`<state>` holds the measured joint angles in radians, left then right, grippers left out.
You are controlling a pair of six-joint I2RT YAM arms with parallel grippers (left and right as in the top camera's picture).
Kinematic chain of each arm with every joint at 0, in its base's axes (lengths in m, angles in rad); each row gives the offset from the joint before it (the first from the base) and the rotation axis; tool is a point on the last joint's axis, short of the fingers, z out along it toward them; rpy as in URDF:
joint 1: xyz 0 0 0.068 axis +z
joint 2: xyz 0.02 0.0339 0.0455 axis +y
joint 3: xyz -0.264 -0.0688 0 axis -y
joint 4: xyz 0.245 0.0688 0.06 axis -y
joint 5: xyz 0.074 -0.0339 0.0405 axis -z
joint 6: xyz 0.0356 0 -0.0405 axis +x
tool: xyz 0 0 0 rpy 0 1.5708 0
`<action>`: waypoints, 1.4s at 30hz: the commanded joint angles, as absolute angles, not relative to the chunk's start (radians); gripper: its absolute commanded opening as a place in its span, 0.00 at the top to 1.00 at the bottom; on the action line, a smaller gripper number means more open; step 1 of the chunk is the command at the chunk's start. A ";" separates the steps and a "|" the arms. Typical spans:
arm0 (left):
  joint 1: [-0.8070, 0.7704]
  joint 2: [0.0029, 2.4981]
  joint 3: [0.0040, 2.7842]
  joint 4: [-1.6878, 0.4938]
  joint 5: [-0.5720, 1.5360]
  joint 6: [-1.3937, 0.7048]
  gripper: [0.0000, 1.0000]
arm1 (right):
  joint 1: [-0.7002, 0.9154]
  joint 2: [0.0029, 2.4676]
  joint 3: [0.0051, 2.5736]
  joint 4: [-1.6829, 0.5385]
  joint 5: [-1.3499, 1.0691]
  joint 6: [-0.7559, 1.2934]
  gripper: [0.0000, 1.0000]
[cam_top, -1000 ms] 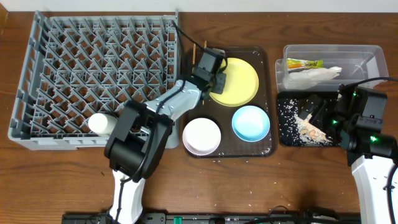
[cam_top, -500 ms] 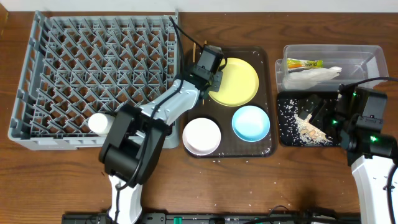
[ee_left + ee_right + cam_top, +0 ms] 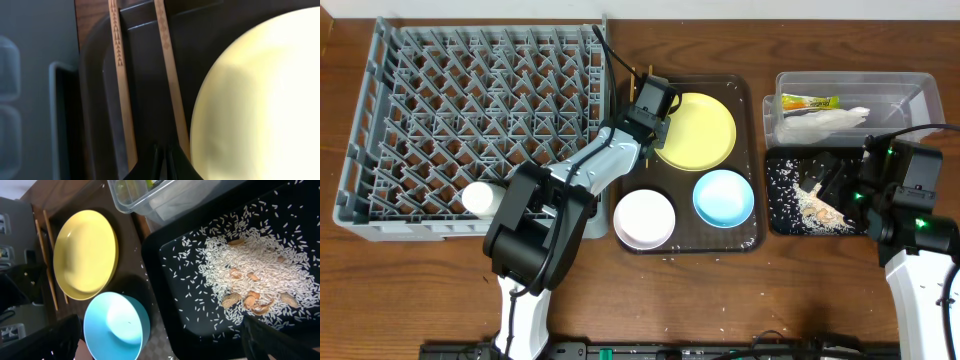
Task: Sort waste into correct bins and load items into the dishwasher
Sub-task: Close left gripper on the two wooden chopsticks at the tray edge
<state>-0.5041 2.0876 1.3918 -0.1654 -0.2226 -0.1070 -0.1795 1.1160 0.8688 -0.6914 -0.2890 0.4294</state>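
Two wooden chopsticks [image 3: 120, 75] lie along the left edge of the brown tray, beside the yellow plate [image 3: 700, 130]. My left gripper [image 3: 646, 98] is shut, its tips [image 3: 165, 155] low between the two sticks; the right stick [image 3: 167, 60] runs under one finger, and I cannot see a grip. A white bowl [image 3: 644, 218] and a blue bowl [image 3: 723, 196] sit below the plate. The grey dishwasher rack [image 3: 380, 120] holds a white cup [image 3: 480, 198]. My right gripper [image 3: 165, 345] hangs wide open over the black tray [image 3: 775, 222] of rice scraps [image 3: 255, 270].
The clear tub [image 3: 920, 90] at the back right holds the green-and-yellow wrapper [image 3: 810, 102] and the white napkin [image 3: 825, 122]. The brown serving tray [image 3: 750, 100] stands between rack and bins. Loose rice grains dot the brown tray's front right corner.
My left gripper's jaws have closed fully and it has shifted slightly toward the chopsticks. The right arm has not moved.
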 commanded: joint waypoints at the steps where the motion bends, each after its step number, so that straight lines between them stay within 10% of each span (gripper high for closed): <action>1: -0.499 2.116 1.396 -0.165 -0.245 -0.098 0.92 | -0.182 1.106 0.883 -0.693 -0.296 0.433 0.01; 22: -0.522 2.103 1.405 -0.163 -0.143 -0.086 0.91 | -0.182 1.106 0.883 -0.693 -0.296 0.433 0.01; 28: -0.509 2.082 1.405 -0.162 -0.173 -0.086 0.61 | -0.182 1.106 0.883 -0.693 -0.296 0.433 0.01; 42: -0.509 2.142 1.404 -0.126 -0.169 -0.087 0.74 | -0.182 1.106 0.883 -0.693 -0.296 0.433 0.01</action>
<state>-0.5117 2.1151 1.3918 -0.1398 -0.1604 -0.0925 -0.1795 1.1160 0.8688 -0.6914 -0.2893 0.4294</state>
